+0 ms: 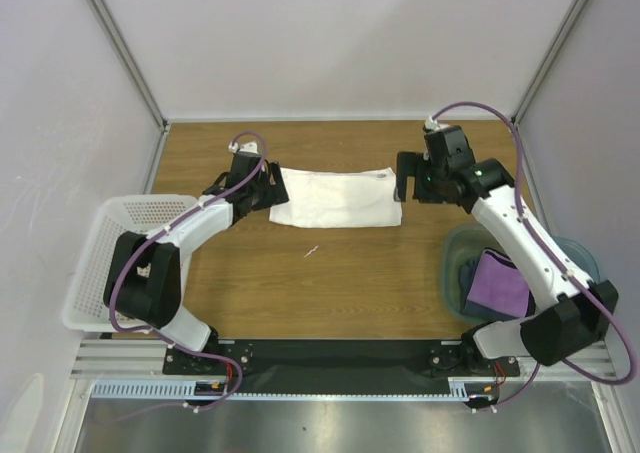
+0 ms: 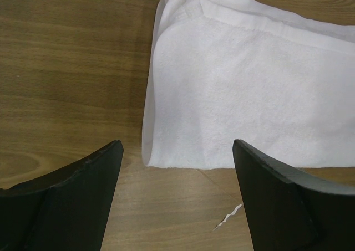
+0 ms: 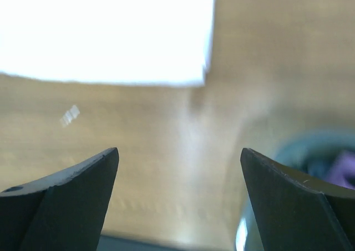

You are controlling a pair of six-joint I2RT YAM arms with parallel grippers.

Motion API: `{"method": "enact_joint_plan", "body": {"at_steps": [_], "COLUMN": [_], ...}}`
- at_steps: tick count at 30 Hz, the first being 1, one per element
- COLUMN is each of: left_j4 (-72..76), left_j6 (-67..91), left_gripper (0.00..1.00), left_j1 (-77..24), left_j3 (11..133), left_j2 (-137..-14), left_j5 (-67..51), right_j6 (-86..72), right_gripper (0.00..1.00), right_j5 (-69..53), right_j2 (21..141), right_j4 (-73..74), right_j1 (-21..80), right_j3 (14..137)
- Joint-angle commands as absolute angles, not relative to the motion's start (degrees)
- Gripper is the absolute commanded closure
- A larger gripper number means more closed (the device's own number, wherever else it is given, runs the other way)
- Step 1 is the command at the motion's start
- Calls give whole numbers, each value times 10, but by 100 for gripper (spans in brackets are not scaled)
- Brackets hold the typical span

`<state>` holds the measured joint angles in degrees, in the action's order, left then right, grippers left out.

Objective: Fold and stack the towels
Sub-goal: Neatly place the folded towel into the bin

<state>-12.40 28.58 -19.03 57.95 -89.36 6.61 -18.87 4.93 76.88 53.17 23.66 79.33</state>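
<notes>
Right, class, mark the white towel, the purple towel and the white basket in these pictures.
white towel (image 1: 340,198): top view, middle of the folded cloth.
purple towel (image 1: 497,285): top view, its exposed upper face.
white basket (image 1: 95,258): top view, a bare stretch of its perforated left side.

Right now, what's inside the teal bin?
A purple towel lying partly over a dark navy towel. The right arm crosses the teal bin and hides the rest of its inside.

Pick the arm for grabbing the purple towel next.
Right, probably. The purple towel lies in the bin beside the right arm, and the right pincer is open, holding nothing. The left pincer is at the white towel's far end.
</notes>
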Motion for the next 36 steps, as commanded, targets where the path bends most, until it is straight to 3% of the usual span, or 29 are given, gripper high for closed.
{"method": "enact_joint_plan", "body": {"at_steps": [1, 6, 15, 24, 36], "left_j4": [-116, -108, -25, -19, -3], "left_j6": [290, 284, 216, 213, 220], "left_gripper": [14, 14, 19, 22, 25], "left_j1": [-181, -147, -128, -128, -129], "left_j3": [584, 591, 601, 640, 627], "left_j2": [-884, -909, -969, -1042, -1056], "left_j5": [37, 4, -83, -99, -114], "right_j6": [-156, -190, -185, -192, -199], "right_gripper": [0, 2, 7, 16, 16], "right_j5": [59, 72, 6, -60, -60], "right_j2": [832, 951, 1038, 1107, 1143], "right_j4": [360, 292, 157, 143, 154], "right_j1": [234, 196, 156, 149, 154], "right_j3": [811, 831, 784, 787, 770]}}
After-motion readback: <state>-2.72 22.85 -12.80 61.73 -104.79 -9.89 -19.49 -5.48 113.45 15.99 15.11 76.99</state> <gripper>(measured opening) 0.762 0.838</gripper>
